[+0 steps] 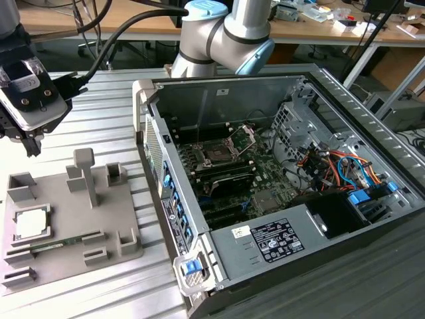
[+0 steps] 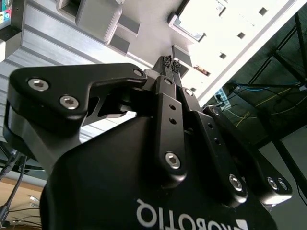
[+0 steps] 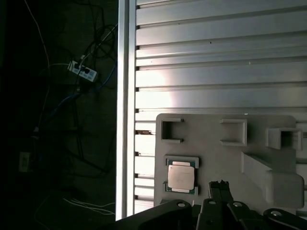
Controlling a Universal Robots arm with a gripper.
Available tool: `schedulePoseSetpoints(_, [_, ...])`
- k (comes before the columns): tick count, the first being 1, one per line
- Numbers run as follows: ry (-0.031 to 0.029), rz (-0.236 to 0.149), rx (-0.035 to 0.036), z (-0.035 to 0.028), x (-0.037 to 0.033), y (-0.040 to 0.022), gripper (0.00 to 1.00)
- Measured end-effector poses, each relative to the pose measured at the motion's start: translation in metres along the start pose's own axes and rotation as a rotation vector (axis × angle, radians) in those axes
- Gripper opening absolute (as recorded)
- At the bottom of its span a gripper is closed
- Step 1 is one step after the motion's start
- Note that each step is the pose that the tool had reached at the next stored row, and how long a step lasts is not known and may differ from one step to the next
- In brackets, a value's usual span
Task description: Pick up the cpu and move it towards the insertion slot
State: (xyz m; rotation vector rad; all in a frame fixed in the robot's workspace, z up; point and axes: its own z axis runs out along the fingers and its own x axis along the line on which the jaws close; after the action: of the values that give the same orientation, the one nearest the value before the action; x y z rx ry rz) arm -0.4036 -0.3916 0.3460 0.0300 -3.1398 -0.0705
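End effector [image 1: 30, 143] is running off the exterior view's edge. You are seeing its fingertips pressing together, empty, hovering above the grey fixture [image 1: 63, 212], where the cpu [image 1: 32, 224] is lying untouched.

matt plastic tray [image 1: 114, 207], ribbed metal table [image 1: 93, 123], smooth black gripper [image 2: 171, 61]

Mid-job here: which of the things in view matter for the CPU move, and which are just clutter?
For the job:
the cpu, lying in the grey holder
the insertion slot in the open case
the gripper, over the holder

Lying about:
memory stick
coloured cables
power strip
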Motion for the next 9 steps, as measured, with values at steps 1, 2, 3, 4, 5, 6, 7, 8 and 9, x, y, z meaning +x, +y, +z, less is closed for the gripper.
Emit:
schedulePoseSetpoints(1, [0.0, 0.0, 0.0, 0.0002, 0.0, 0.0, 0.11])
schedulePoseSetpoints(2, [0.0, 0.0, 0.0, 0.0005, 0.0, 0.0, 0.11])
schedulePoseSetpoints(3, [0.0, 0.0, 0.0, 0.0008, 0.0001, -0.0001, 0.11])
schedulePoseSetpoints(4, [0.0, 0.0, 0.0, 0.0011, 0.0001, 0.0, 0.11])
schedulePoseSetpoints(5, [-0.0001, 0.0, 0.0, 0.0014, 0.0001, -0.0001, 0.11])
schedulePoseSetpoints(6, [-0.0001, 0.0, 0.0, 0.0017, 0.0001, -0.0001, 0.11])
schedulePoseSetpoints(7, [0.0, 0.0, 0.0, 0.0019, 0.0001, -0.0001, 0.11])
schedulePoseSetpoints(8, [-0.0001, 0.0, 0.0, 0.0025, 0.0002, -0.0001, 0.11])
schedulePoseSetpoints(9, [0.0, 0.0, 0.0, 0.0029, 0.0002, -0.0001, 0.11])
